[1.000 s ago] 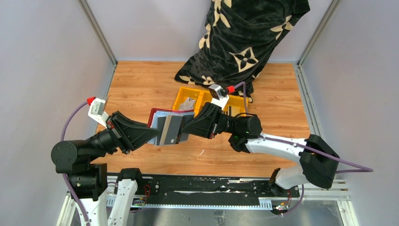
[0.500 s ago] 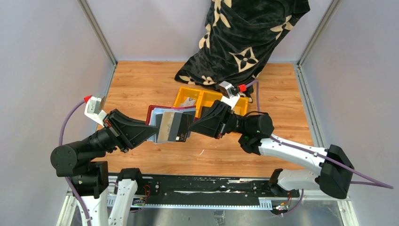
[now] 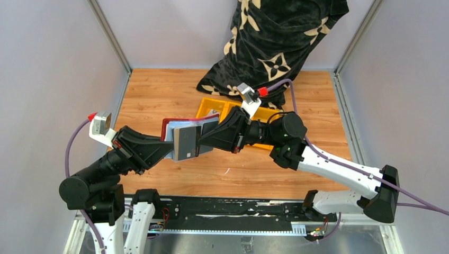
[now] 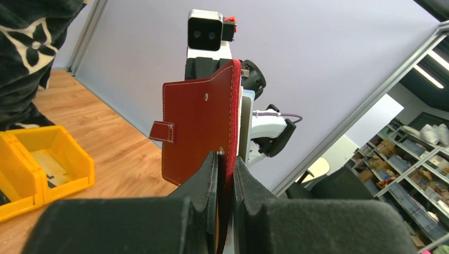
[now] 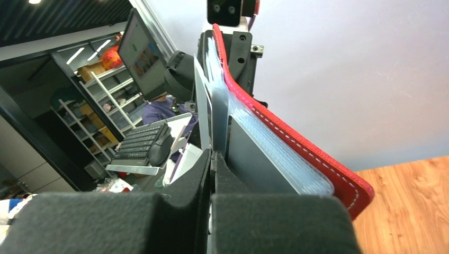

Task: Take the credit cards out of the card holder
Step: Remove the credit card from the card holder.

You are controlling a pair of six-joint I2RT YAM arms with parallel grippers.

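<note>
Since the earlier frame both arms have risen a little, carrying the card holder (image 4: 198, 127) with them. It hangs in the air above the table (image 3: 159, 90), left of the yellow bin (image 4: 63, 169). Your left fingers (image 4: 209, 174) are nearly closed, pinching the holder's red edge. Your right fingers (image 5: 193, 182) are fully closed on what looks like a single credit card (image 3: 186, 144), though edge-on it is hard to be sure a plastic sleeve isn't caught too. Turn that card over to the left, toward the left fingers. Open the left fingers briefly, then close them again so the holder doesn't twist or slide with it.
</note>
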